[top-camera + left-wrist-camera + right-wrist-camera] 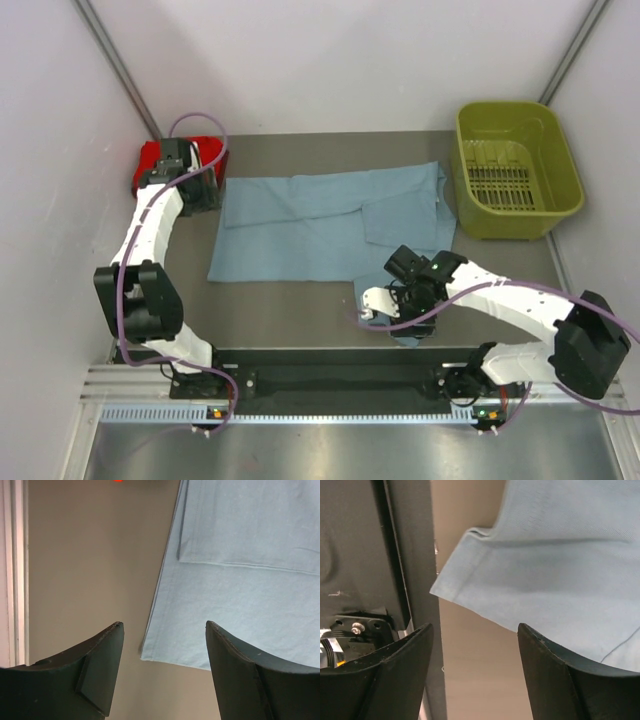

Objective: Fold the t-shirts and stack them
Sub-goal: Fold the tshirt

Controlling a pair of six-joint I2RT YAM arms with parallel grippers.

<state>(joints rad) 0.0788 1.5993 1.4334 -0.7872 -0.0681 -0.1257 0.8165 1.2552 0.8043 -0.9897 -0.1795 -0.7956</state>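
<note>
A grey-blue t-shirt (320, 230) lies spread flat on the table, partly folded, with one sleeve reaching the near edge by my right arm. Folded red t-shirts (152, 160) sit at the back left, mostly hidden behind my left arm. My left gripper (200, 190) is open and empty beside the shirt's left edge; in the left wrist view (162, 625) a corner of the shirt (150, 650) lies between the jaws, below them. My right gripper (380, 305) is open and empty; in the right wrist view (475, 626) it hangs over bare table beside the sleeve hem (470, 587).
An olive-green plastic basket (517, 170) stands at the back right, near the shirt's right end. The black rail of the table's near edge (405, 555) runs close to my right gripper. Side walls close in the table on both sides.
</note>
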